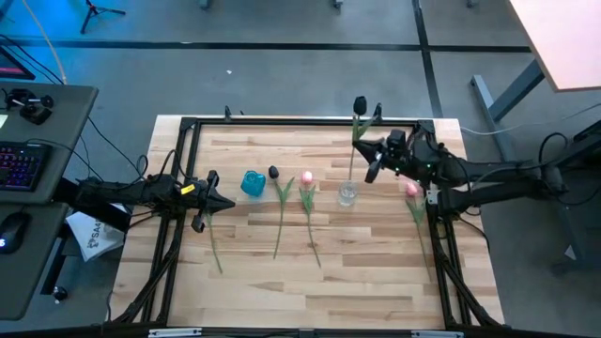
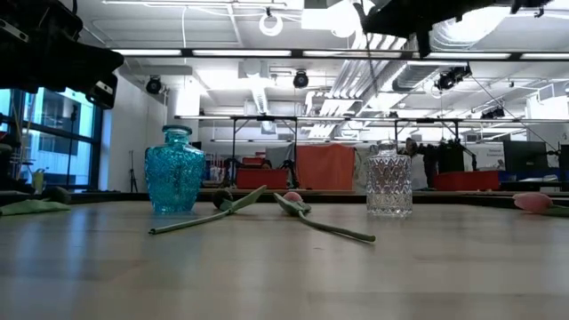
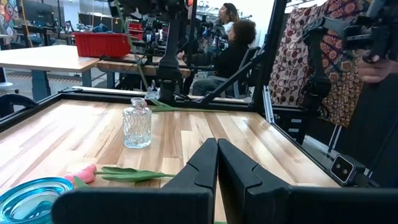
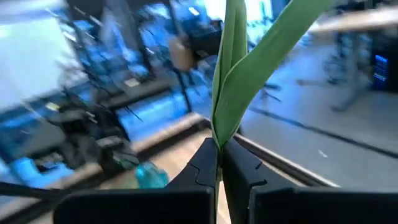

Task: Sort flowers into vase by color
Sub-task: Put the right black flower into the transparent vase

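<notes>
Wooden table (image 1: 376,263) with a clear vase (image 1: 347,193) near its middle. Right gripper (image 1: 373,160) hovers just above this vase, clamped on a dark tulip (image 1: 359,105). Left of the vase lie a pink tulip (image 1: 306,177), another dark tulip (image 1: 274,173) and a blue vase (image 1: 253,182); a second pink tulip (image 1: 410,190) lies right. Left gripper (image 1: 222,206) waits closed beyond the blue vase.

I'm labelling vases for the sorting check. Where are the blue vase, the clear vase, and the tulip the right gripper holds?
blue vase (image 2: 175,171): low view, middle of its body.
clear vase (image 2: 388,182): low view, middle of its body.
dark tulip (image 1: 360,104): high view, its head.
right gripper (image 4: 219,163): right wrist view, fingertips pinching the stem.
</notes>
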Controlling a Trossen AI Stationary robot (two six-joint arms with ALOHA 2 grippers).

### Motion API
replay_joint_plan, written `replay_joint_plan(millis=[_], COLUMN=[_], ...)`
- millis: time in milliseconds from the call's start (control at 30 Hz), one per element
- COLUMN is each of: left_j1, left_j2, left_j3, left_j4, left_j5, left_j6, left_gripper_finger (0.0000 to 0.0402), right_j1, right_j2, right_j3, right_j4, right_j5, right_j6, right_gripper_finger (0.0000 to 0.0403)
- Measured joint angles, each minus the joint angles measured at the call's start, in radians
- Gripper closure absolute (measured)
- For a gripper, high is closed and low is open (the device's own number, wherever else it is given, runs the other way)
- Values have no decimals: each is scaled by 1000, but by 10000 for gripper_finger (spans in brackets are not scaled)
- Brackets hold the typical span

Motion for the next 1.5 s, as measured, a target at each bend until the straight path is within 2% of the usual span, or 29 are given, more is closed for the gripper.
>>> replay_joint_plan(millis=[100, 267, 433, 567, 1167, 1300, 1500], left_j1=[0, 0, 0, 0, 0, 0, 0], left_j2=[0, 0, 0, 0, 0, 0, 0], left_j3=[0, 0, 0, 0, 0, 0, 0], left_j4=[0, 0, 0, 0, 0, 0, 0], left_j5=[0, 0, 0, 0, 0, 0, 0], left_j6=[0, 0, 0, 0, 0, 0, 0], left_gripper_finger=[401, 401, 401, 401, 401, 401, 401], right_j1=[-54, -98, -115, -123, -121, -121, -121], right_j2=[8, -38, -98, -117, -57, -57, -57], right_j3=[-81, -167, -174, -174, -174, -148, -47], right_j4=[148, 288, 232, 146, 113, 47, -250], right_j5=[-95, -142, -204, -214, -220, -220, -220], right_j6=[5, -4, -49, -55, -108, -83, -83], right_gripper_finger=[402, 402, 402, 403, 399, 372, 288])
